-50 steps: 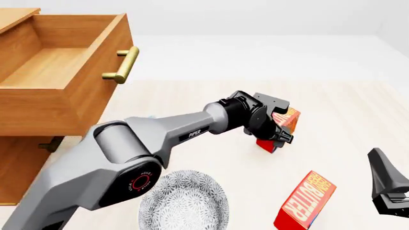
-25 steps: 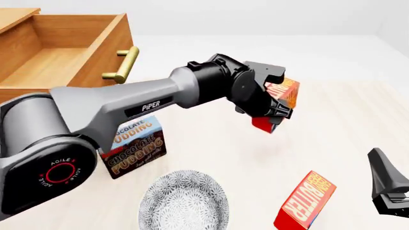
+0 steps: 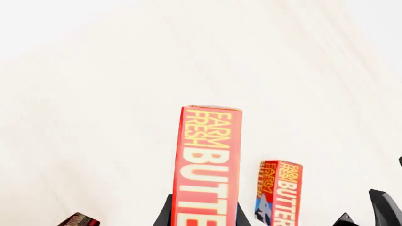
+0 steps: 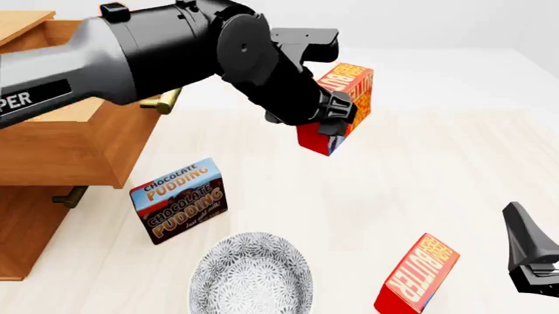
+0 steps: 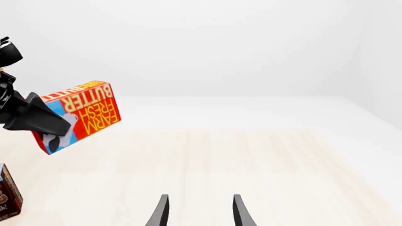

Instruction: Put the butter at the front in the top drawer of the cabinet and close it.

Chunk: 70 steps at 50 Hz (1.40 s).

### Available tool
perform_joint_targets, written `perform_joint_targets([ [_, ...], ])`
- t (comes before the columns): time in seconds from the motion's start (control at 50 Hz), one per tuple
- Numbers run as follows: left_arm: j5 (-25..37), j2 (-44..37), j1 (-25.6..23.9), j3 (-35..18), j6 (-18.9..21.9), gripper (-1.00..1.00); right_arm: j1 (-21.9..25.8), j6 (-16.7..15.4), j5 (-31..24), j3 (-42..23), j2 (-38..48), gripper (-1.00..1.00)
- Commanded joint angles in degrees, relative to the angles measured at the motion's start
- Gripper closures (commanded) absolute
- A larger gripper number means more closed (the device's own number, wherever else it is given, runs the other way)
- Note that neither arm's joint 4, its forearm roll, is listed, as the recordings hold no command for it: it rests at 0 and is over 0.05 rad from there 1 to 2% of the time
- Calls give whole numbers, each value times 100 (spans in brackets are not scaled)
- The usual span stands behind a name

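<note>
Left gripper [image 4: 334, 118] clenched on the butter [image 4: 342, 104], lifted clear of the table [image 4: 419, 183] and tilted. Carton pinched between the black fingers [image 4: 336, 108], sticking out past the fingertips up and away from the arm; in the left wrist view, red "FARM FRESH BUTTER" face [image 3: 208, 165] rising straight out from between the jaws. Seen from the right wrist, the same carton [image 5: 78, 115] in mid-air with a finger [image 5: 35, 117] across its blue patch.

Second butter carton [image 4: 417, 275] lying slanted on the table, well below and to the right of the left gripper, near the right gripper [image 5: 197, 212] (jaws parted, nothing between them).

Top drawer [image 4: 65, 124] of the cabinet [image 4: 26, 222] pulled open, off to the left of the held carton, brass handle [image 4: 164, 99] partly hidden behind the arm. Chocolate pudding box [image 4: 179, 199] and patterned bowl [image 4: 251, 275] below the left gripper, apart from it.
</note>
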<state>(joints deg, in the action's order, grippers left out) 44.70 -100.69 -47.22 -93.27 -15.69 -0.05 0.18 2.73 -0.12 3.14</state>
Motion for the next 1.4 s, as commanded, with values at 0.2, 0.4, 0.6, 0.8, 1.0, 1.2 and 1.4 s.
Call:
perform_joint_targets([
  [0.2,1255,935,438,-453,356,100,1,-6,-92,0,-99,-100],
  [0.4,1819,960,808,-953,716,100,1,-6,-92,0,-99,-100],
  [0.6,2307,1270,1392,-1140,1005,100,1,-6,-92,0,-99,-100],
  [0.8,2515,1557,1906,-1150,1144,100,1,-6,-92,0,-99,-100],
  [1.0,2520,1859,2591,-989,1385,100,1,-6,-92,0,-99,-100],
  [1.2,2520,2022,3088,-874,1625,100,1,-6,-92,0,-99,-100],
  [1.4,2520,2206,3441,-773,1642,100,1,-6,-92,0,-99,-100],
])
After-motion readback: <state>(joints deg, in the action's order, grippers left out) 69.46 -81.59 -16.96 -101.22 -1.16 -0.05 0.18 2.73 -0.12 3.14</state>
